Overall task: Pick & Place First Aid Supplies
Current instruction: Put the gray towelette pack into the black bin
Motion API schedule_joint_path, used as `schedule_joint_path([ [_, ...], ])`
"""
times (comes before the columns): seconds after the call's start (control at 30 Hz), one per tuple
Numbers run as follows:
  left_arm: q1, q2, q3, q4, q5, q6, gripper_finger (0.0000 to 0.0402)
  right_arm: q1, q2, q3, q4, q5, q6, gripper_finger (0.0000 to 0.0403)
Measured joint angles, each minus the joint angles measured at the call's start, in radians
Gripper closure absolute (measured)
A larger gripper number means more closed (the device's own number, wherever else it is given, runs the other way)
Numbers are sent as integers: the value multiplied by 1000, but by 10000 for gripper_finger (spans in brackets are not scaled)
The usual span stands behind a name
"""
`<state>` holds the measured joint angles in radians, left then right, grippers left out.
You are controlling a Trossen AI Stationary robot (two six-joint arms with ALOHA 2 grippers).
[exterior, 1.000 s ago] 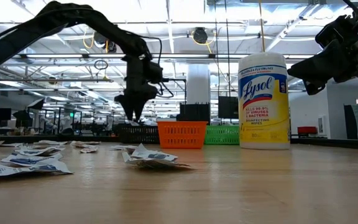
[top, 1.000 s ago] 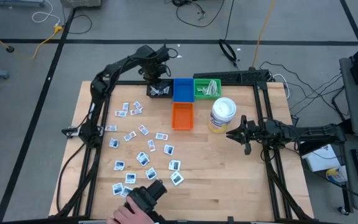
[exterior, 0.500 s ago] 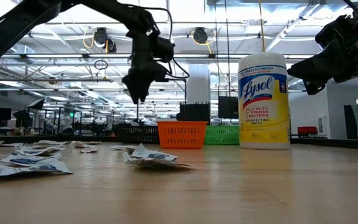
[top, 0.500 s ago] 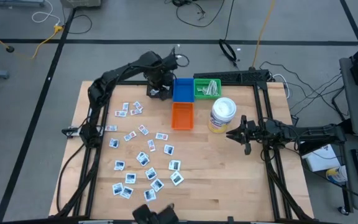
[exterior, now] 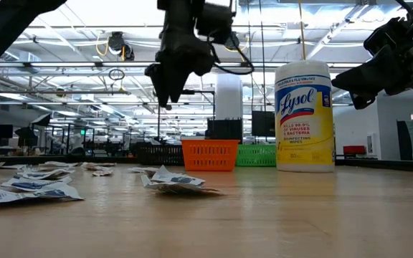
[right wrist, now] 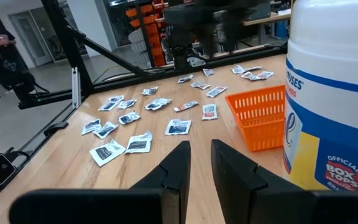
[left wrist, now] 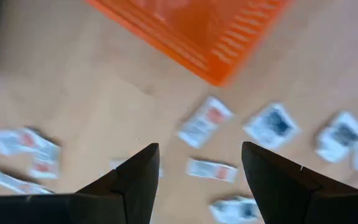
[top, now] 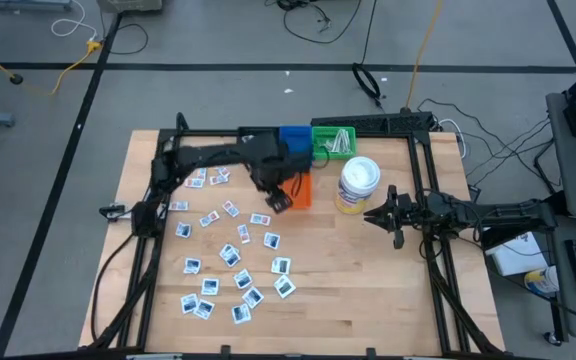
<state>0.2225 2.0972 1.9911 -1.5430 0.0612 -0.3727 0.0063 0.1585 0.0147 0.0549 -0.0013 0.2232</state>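
Moved: left tool [top: 280, 200] from bins to orange basket [top: 298, 190] | fingers spread, empty | packets [top: 230, 254] below

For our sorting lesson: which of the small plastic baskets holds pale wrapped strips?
The green plastic basket, rightmost in the row; the blue basket and orange basket show none.

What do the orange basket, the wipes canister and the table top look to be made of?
Orange basket: likely moulded plastic, since its walls are a uniform slatted mesh. Wipes canister: probably plastic, with a smooth white lid and a glossy printed yellow and blue label. Table top: wood, apparently butcher-block, judging by the pale strips with visible grain and a satin finish.
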Motion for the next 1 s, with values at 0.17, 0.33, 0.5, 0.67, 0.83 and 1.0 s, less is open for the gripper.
schedule_joint_path([
  [0.17, -102, 0, 0, 0, 16, -170, 167, 0, 0, 0, 0, 0, 0, 344],
  [0.33, -202, 0, 0, -1, 18, -279, 167, 0, 0, 0, 0, 0, 0, 344],
  [0.5, -299, 0, 0, 18, 19, -336, 167, 0, 0, 0, 0, 0, 0, 344],
  [0.67, -372, 0, 0, 57, 24, -374, 167, 0, 0, 0, 0, 0, 0, 344],
  [0.83, -421, 2, -2, 118, 27, -407, 167, 0, 0, 0, 0, 0, 0, 344],
  [1.0, -451, 10, -62, 235, 32, -435, 167, 0, 0, 0, 0, 0, 0, 344],
])
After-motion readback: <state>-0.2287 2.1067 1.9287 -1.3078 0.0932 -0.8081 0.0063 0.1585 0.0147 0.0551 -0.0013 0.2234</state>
